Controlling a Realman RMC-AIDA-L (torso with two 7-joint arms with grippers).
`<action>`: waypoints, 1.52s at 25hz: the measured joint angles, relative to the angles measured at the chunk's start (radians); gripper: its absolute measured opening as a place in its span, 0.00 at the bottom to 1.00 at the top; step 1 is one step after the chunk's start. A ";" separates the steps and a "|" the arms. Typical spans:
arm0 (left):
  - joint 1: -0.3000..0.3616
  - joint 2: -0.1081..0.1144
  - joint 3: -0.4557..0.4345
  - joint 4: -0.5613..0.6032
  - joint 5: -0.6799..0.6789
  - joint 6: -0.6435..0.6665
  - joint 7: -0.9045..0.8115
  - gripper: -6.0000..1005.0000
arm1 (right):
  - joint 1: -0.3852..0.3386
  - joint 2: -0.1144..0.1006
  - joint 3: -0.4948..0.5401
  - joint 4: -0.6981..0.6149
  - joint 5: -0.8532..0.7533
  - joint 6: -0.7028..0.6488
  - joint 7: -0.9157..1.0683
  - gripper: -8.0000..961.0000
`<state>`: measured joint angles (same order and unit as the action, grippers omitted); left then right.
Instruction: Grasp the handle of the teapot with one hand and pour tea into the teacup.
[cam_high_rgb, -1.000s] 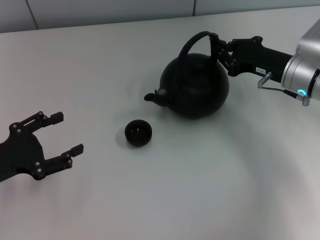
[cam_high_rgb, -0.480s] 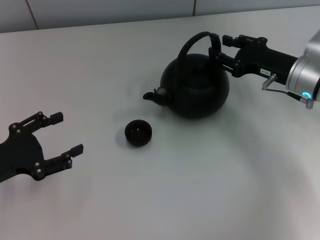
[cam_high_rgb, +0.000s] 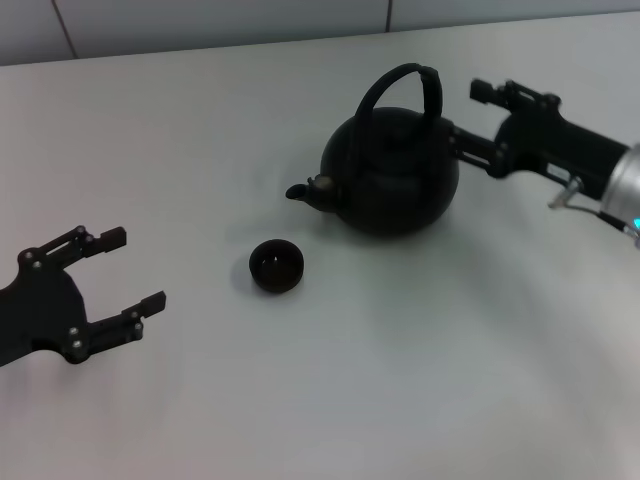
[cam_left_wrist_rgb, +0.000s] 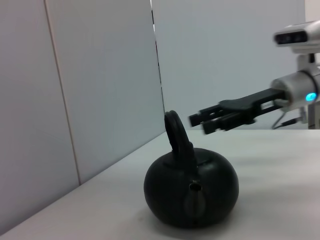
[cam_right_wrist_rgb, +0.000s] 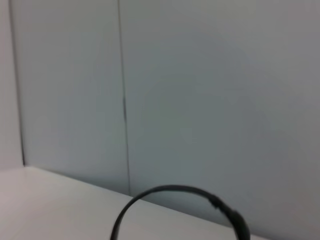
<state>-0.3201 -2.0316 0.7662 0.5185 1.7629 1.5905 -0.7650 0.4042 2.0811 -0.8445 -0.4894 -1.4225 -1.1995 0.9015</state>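
Right claw (cam_high_rgb: 470, 115) spread beside the teapot (cam_high_rgb: 390, 172) handle (cam_high_rgb: 400, 85), holding nothing; you risk knocking the teapot toward the teacup (cam_high_rgb: 276, 266). Left claw (cam_high_rgb: 128, 270) spread, near the bench's left edge.

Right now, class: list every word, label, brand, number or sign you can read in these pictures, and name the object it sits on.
None can be read.
Teapot: plain black, no marking visible.
Teacup: plain black, no marking visible.
Right gripper, open beside the teapot handle: no legible label in the current views.
Left gripper, open and parked at the table's near left: no text.
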 joint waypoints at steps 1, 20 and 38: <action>0.000 0.000 0.000 0.000 0.000 0.000 0.000 0.81 | -0.023 0.000 0.006 0.000 0.006 -0.030 -0.005 0.74; -0.126 0.111 0.002 0.001 0.193 0.054 -0.235 0.81 | -0.026 -0.112 0.088 -0.021 -0.348 -0.406 0.227 0.74; -0.219 0.127 -0.005 0.088 0.315 0.100 -0.382 0.81 | 0.150 -0.113 0.095 -0.179 -0.747 -0.412 0.387 0.74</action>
<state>-0.5386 -1.9047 0.7610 0.6067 2.0779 1.6910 -1.1467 0.5538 1.9683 -0.7494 -0.6684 -2.1698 -1.6115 1.2885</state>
